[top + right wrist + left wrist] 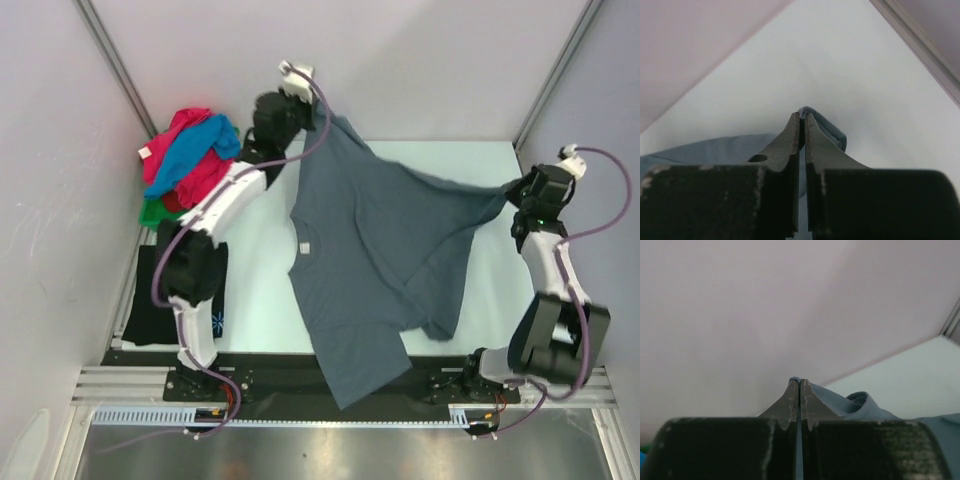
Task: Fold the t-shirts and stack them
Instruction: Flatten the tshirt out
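Note:
A slate-grey t-shirt (370, 250) hangs stretched between both arms over the white table, its lower part draping past the near edge. My left gripper (318, 118) is shut on one corner of it at the back; cloth (850, 405) shows pinched between the fingers. My right gripper (512, 192) is shut on the opposite corner at the right, with a fold of grey cloth (827, 129) poking out at the fingertips. A heap of pink and blue t-shirts (190, 155) lies at the back left. A black t-shirt (150, 300) with a small blue print lies flat at the left.
Green cloth (155, 212) peeks out under the pink and blue heap. Grey walls close in the back and sides. The white table (470, 160) shows at the back right, and the metal rail (330, 412) runs along the near edge.

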You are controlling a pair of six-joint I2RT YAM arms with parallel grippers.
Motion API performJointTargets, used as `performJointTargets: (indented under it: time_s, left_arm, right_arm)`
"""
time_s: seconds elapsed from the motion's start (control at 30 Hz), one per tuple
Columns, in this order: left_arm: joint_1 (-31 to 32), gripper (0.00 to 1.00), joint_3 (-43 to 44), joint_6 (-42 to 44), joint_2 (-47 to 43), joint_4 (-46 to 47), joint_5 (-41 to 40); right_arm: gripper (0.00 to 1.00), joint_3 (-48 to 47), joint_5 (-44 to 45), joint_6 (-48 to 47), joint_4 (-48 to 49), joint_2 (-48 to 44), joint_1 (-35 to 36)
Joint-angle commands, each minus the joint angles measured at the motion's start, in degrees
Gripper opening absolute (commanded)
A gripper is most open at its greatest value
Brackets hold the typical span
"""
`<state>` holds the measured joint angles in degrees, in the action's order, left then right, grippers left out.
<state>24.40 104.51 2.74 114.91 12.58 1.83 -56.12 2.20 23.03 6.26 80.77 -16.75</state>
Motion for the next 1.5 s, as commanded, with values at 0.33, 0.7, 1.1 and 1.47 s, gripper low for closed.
performJointTargets:
  time_s: [0.33, 0.7, 1.1, 1.47]
  left_arm:
    - [-1.4, 0.00, -2.3, 0.6, -40.0, -3.3, 4.4]
    - [-1.4, 0.00, 0.0, -0.5, -60.0, -4.7, 7.3]
    - [-1.3, 0.00, 1.0, 3.9, -54.0, -3.5, 3.5]
    - [-3.7, 0.00, -11.9, 5.2, -29.9, 7.4, 7.0]
  right_arm:
    - [0.00, -10.7, -7.5, -4.5, -22.5, -37.9, 2.5]
    - [0.00, -27.4, -9.0, -8.5, -36.1, -49.1, 5.3]
    - [0.00, -22.0, -7.7, -8.0, -31.4, -48.3, 6.4]
    - [0.00, 6.5, -0.6, -3.8, -9.9, -36.8, 6.0]
